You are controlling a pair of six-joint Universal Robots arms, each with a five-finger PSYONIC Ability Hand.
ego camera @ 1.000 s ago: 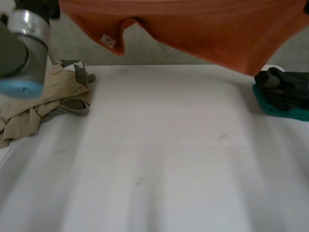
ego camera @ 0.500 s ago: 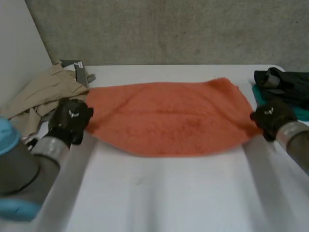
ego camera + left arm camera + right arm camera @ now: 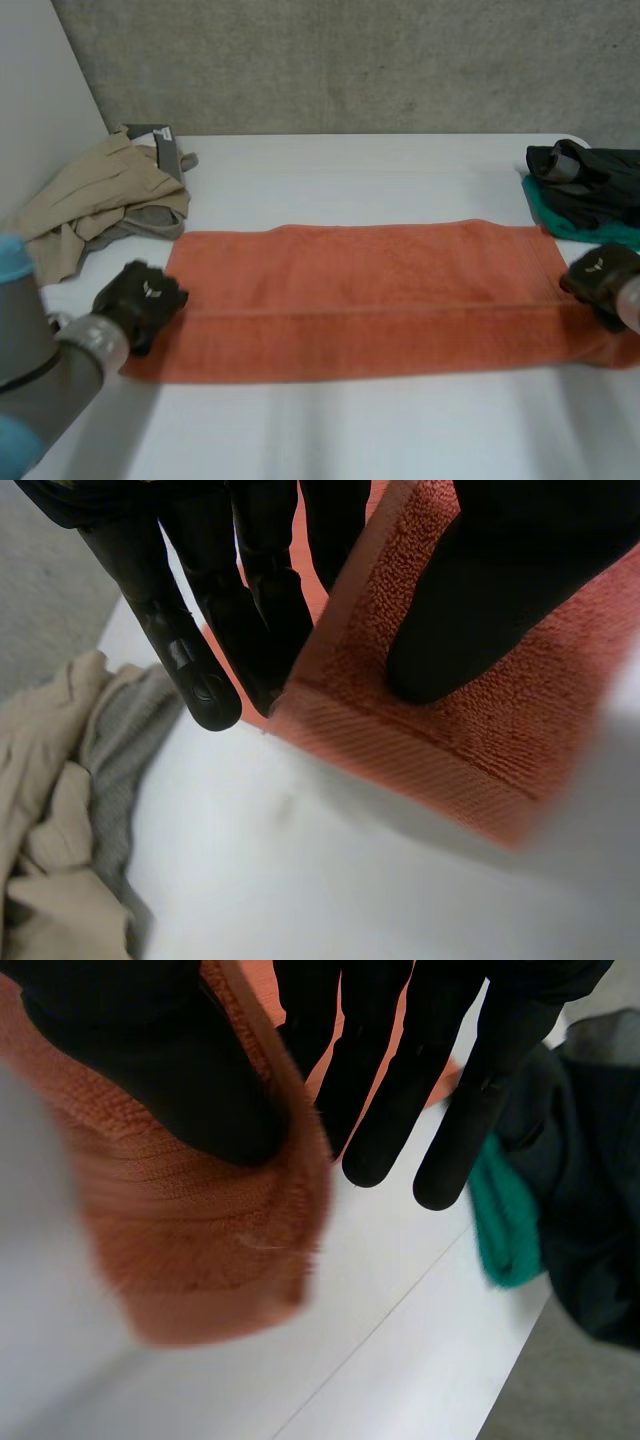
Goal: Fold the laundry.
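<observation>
Orange towel now has its far part on the bench, its near edge still held up. A second ago it hung high in the air; half a second ago it sagged between the hands with its middle drooping. It is being laid out as one long band across the bench, so the spread is not done yet.

Left hand at the towel's left end, near corner. In the wrist view the thumb presses on top and the fingers lie under the hem, so the cloth is pinched. Right hand at the right end grips likewise, thumb over the cloth and straight fingers behind it.

A line runs the length of the towel near its middle. It may be a woven border or a doubled layer; cannot tell.

Edges: the towel's long sides lie straight and parallel. The right end lies close to the teal cloth under the dark garment. The left end is just clear of the beige clothes.

Room: bare bench beyond the far edge, between the two piles, and a strip in front.
</observation>
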